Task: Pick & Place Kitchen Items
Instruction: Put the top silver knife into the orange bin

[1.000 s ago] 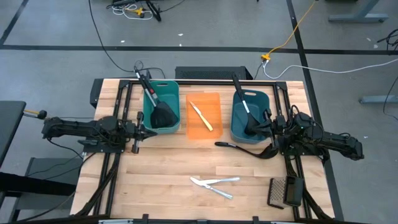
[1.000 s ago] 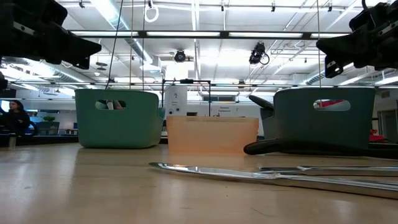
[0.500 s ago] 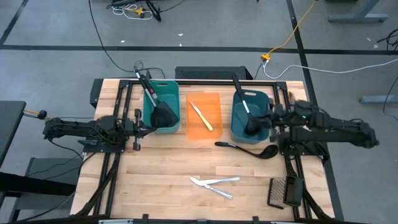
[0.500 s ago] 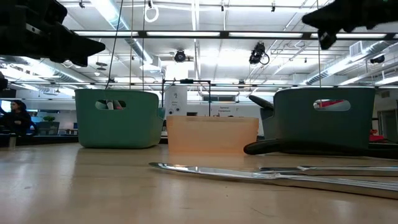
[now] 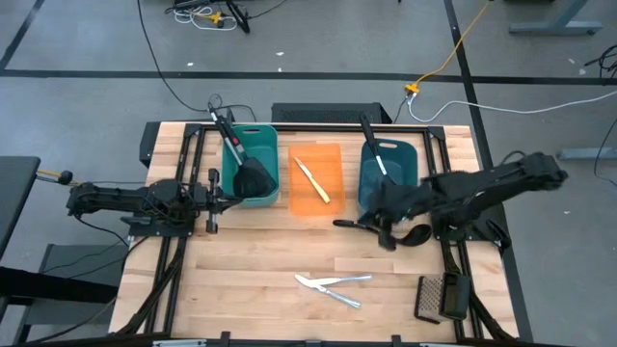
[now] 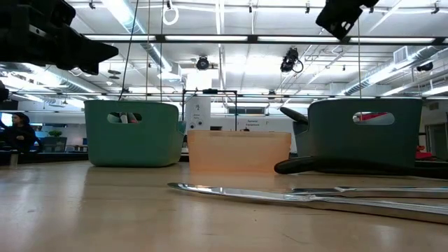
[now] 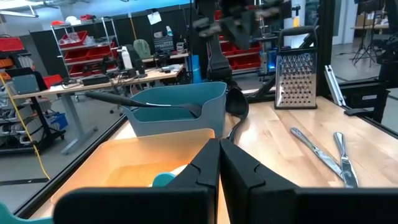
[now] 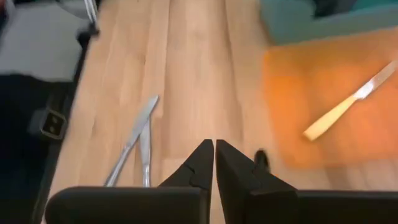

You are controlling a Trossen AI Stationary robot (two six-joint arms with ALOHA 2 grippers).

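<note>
A black ladle lies flat on the table just in front of the blue tub. My right gripper hovers above the ladle, shut and empty, high up in the low view. Two silver knives lie crossed near the table's front; they also show in the right wrist view. A pale yellow knife lies in the orange tray. A black spatula leans in the teal tub, and another in the blue tub. My left gripper waits shut beside the teal tub.
A metal grater lies at the near right corner. Dark frame rails run along both sides of the table. Bare wood lies between the tubs and the silver knives.
My right gripper has risen and swung from beside the blue tub's right end toward the table's left and near edge, and now stands over the ladle. Its fingers have stayed shut. The ladle and the knives have not moved.
</note>
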